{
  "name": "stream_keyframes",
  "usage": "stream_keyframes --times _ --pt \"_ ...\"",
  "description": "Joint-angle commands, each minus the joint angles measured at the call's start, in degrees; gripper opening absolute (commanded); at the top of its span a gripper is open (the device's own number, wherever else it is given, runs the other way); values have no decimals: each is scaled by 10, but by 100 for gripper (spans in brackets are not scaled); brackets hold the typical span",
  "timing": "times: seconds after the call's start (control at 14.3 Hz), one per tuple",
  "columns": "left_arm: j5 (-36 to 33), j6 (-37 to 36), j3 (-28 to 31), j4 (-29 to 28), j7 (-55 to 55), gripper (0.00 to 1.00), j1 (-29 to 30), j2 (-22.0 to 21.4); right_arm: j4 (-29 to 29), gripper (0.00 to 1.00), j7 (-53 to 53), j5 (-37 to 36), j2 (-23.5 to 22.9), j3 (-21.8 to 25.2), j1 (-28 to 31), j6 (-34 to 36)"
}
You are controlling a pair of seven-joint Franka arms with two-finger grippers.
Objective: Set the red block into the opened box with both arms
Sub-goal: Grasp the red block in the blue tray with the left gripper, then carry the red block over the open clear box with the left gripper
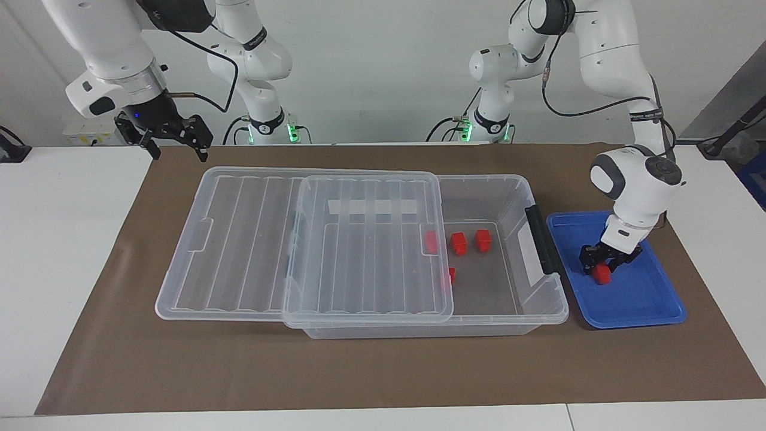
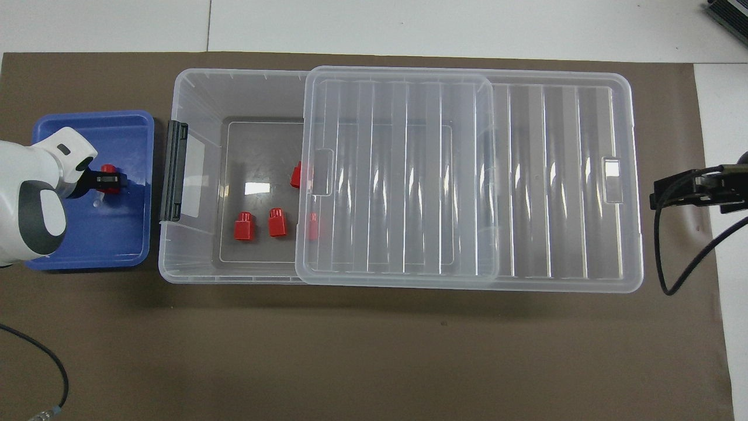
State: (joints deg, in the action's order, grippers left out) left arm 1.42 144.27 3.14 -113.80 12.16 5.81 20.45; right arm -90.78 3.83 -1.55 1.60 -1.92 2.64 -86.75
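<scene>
Table (image 1: 90,251) under a brown mat carries the box (image 1: 541,314), its ribbed lid (image 1: 365,251) slid toward the right arm's end, leaving the handle end open. Four red blocks lie on the box floor. A blue tray (image 1: 646,305) sits just beside that handle end. Left tool (image 1: 601,263) is down in the tray, fingers still closing around the red block (image 1: 601,274); no grip yet. Right tool (image 1: 173,140) waits wide open, raised over the mat's corner at its own end. Judgement: confirm a firm pinch, lift straight clear of the tray rim, cross over the black handle, release low over the open floor. Block: small, bright red, chunky, partly hidden by the fingers.
</scene>
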Motion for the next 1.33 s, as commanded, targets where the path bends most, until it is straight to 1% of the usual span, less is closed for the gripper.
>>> stream_keyframes --times 0.0,0.07,0.14,0.21,0.28,0.49,0.56,0.7,0.84,1.05,1.12,1.26 --pt "-5 -2 -2 10 7 9 5 8 -6 100 9 8 5 -7 7 -3" --pt "-5 -3 -2 10 7 0 5 8 -6 100 9 8 5 -7 7 -3" --pt "-5 -9 -2 11 7 0 5 8 -6 100 9 8 5 -7 7 -3" --pt "-5 -30 -2 22 6 0 5 8 -6 100 9 8 5 -6 7 -3" --pt "-3 -72 -3 48 6 0 5 9 -6 100 9 8 5 -6 7 -3" --pt "1 -231 -3 147 4 0 1 7 -6 100 9 8 5 -6 7 -3" --pt "3 -270 -3 171 3 0 3 3 -6 100 10 8 5 -5 7 -3" --pt "27 -324 -2 188 -4 0 -1 -16 -7 100 11 8 5 -5 7 -3" --pt "54 -363 -8 197 -61 0 -5 -40 -7 100 12 8 5 -5 7 -4" --pt "56 -425 -16 241 -160 0 -42 -47 -6 100 14 9 5 -5 7 -4" --pt "56 -430 -22 253 -209 0 -62 -47 -7 100 13 8 5 -5 7 -3" --pt "56 -424 -32 255 -301 0 -101 -47 -7 100 12 8 5 -5 7 -4"
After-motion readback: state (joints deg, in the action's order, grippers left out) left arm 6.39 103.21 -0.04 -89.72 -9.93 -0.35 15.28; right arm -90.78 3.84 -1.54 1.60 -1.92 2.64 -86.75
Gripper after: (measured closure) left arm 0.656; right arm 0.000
